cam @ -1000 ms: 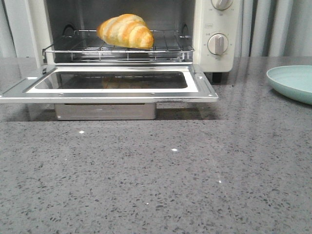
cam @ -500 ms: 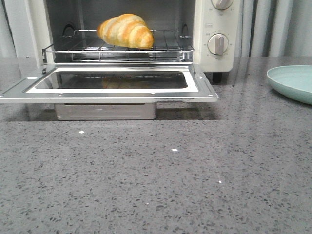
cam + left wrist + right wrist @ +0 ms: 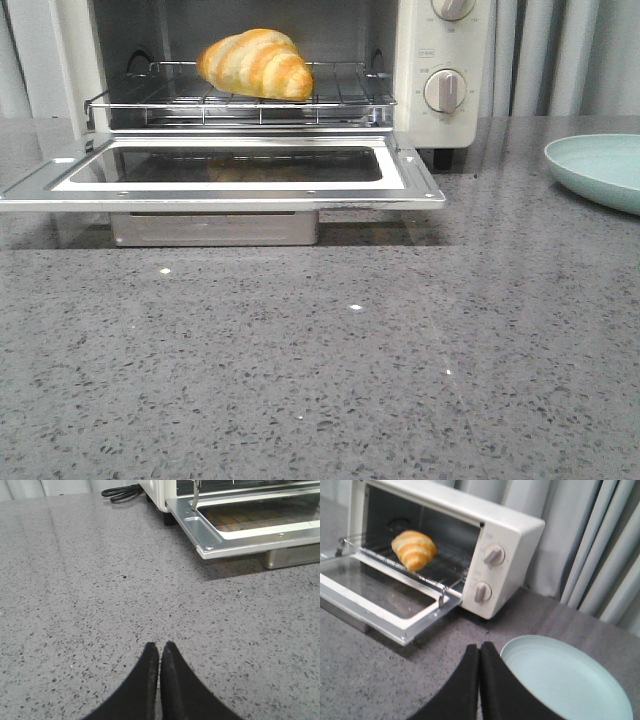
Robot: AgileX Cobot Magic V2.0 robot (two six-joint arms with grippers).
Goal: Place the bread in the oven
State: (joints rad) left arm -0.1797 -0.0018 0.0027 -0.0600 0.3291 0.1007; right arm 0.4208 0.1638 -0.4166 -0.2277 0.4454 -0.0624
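Counter (image 3: 330, 370) fills the front view, grey speckled stone, wide and bare in front of the oven (image 3: 445, 60) — neither arm shows in this view at all. Oven sits at the back left, cream-white, its door (image 3: 225, 180) dropped flat and jutting forward over the counter, a metal tray (image 3: 215, 228) tucked under it. The right wrist view takes in much of the oven body (image 3: 507, 555), both dial knobs and the grey curtains (image 3: 600, 545) behind. Plate (image 3: 598, 170), pale green, lies well off to the right of the oven; the right wrist view shows it round and shallow, just beside the right gripper (image 3: 479, 652). Those fingers are pressed together, holding nothing, above the counter between the door's corner and the plate rim. The left wrist view picks up what no other does — a black cord (image 3: 122, 492) coiled by the oven's back corner, and the door's near corner (image 3: 210, 547) hanging over open stone. Left gripper (image 3: 159, 650) hovers over bare counter, fingers closed tip to tip, well clear of the door edge. Bread (image 3: 256, 63) — golden, cream-striped — rests on the wire rack (image 3: 240, 100) inside the oven, left of centre, touching no wall.
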